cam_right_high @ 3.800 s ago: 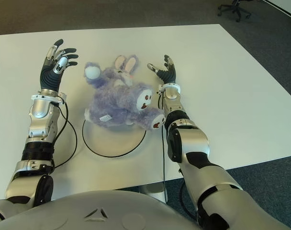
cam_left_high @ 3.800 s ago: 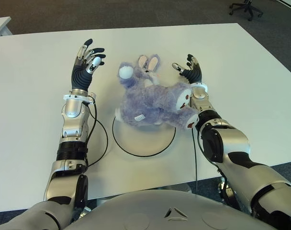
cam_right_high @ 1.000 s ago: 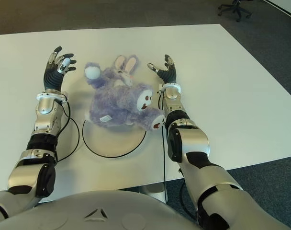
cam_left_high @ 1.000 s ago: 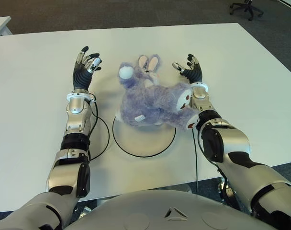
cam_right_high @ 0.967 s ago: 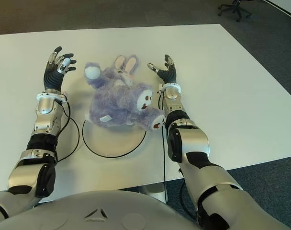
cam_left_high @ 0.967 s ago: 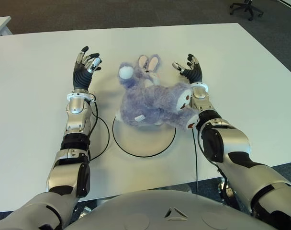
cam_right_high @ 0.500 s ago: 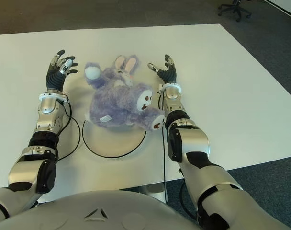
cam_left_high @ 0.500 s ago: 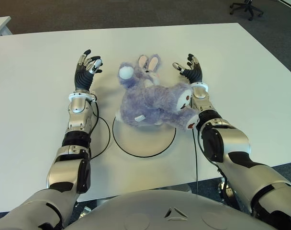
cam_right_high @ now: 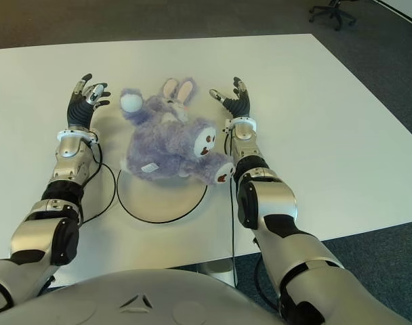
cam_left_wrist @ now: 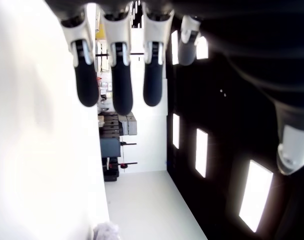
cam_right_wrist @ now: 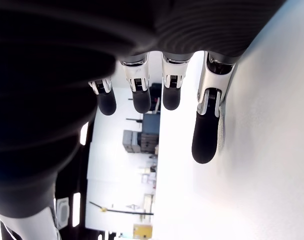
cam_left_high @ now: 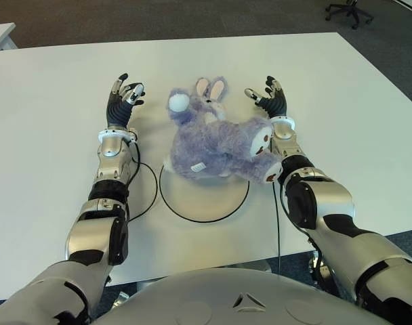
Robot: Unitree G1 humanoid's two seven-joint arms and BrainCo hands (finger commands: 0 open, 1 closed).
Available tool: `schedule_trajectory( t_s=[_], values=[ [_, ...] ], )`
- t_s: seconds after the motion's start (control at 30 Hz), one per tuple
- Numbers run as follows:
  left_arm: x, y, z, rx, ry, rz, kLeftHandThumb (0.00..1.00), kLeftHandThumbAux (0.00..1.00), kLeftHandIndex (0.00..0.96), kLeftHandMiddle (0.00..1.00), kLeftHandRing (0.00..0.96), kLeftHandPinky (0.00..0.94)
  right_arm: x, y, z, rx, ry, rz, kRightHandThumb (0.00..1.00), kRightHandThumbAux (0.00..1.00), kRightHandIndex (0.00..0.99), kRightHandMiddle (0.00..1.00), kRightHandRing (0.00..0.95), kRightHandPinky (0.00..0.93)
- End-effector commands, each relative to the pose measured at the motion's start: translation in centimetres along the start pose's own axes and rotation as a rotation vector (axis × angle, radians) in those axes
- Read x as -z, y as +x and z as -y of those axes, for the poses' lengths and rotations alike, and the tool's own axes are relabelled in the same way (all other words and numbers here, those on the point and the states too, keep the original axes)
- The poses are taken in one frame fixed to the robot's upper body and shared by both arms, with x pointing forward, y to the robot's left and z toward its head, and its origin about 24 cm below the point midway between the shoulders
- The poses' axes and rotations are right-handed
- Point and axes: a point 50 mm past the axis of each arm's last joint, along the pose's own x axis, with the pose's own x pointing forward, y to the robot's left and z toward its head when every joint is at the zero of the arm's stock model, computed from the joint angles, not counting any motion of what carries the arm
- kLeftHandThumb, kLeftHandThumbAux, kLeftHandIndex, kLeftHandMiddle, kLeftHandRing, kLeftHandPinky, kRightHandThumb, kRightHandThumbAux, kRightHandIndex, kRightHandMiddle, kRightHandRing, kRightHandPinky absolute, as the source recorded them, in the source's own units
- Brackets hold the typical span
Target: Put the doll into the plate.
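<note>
Plate [cam_left_high: 204, 200] sits on the table [cam_left_high: 50, 156] near its front edge; doll [cam_left_high: 216, 142] lies on its side across the plate's 12 o'clock rim, body partly over the plate, head and ears spilling past it onto the table. Left hand [cam_left_high: 122, 100] at the doll's 9 o'clock, fingers spread, holding nothing. Right hand [cam_left_high: 269, 100] at the doll's 2 o'clock, just beside its foot, fingers spread too, empty. Black cable [cam_left_high: 146, 196] loops at the plate's 9 o'clock.

one doll [cam_left_high: 216, 145], one plate [cam_left_high: 204, 196], one table [cam_left_high: 341, 101], two hands
</note>
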Motion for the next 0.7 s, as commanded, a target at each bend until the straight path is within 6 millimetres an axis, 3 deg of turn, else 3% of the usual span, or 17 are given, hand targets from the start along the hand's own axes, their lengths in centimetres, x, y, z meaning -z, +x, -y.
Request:
schedule_trajectory(
  t_s=[0.03,0.37,0.7],
  values=[
    [0.7,0.1,-0.7,-0.033,-0.001,-0.043,0.007,0.510,0.102,0.284,0.322,0.331,6.7,-2.8,-0.1,-0.010,0.004,-0.267,0.085,0.748,0.080,0.053,0.039,0.059],
    [1.6,0.2,-1.0,-0.045,0.001,-0.090,0.000,0.497,0.124,0.287,0.323,0.348,6.7,-2.9,-0.1,-0.006,0.003,-0.267,0.090,0.753,0.084,0.060,0.044,0.063],
    [2.6,0.0,-1.0,-0.072,-0.008,-0.139,0.000,0.491,0.135,0.268,0.297,0.303,6.8,-2.9,0.1,-0.005,0.007,-0.267,0.093,0.762,0.081,0.056,0.042,0.064]
  ],
)
